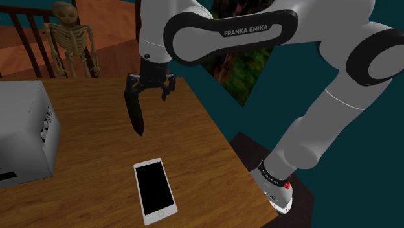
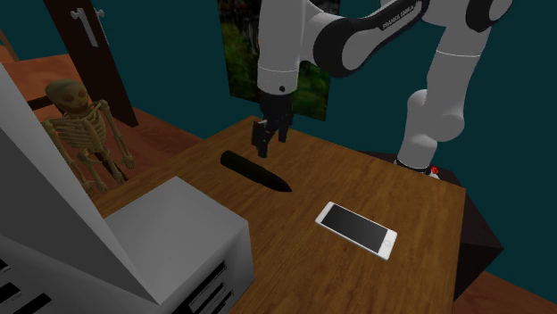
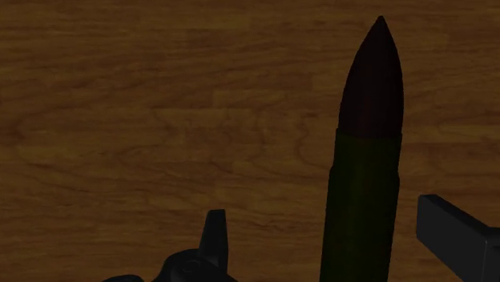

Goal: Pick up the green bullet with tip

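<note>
The bullet (image 1: 134, 111) lies flat on the wooden table (image 1: 90, 162), with a dark green casing and a dark reddish-brown pointed tip. In the second exterior view the bullet (image 2: 254, 172) points toward the phone. My gripper (image 1: 151, 87) hangs open a little above the bullet's casing end, and the same shows for the gripper (image 2: 265, 143) in the second exterior view. In the wrist view the bullet (image 3: 364, 160) runs lengthwise between the fingers of the gripper (image 3: 324, 216), nearer one finger (image 3: 453, 236) than the other (image 3: 215, 240). Neither touches it.
A white phone (image 1: 155, 191) with a black screen lies on the table, nearer the stand than the bullet. A grey box (image 1: 22, 136) stands at the shoulder view's left. A skeleton figure (image 1: 71, 39) sits beyond the table's far edge, beside a wooden chair (image 1: 26, 39).
</note>
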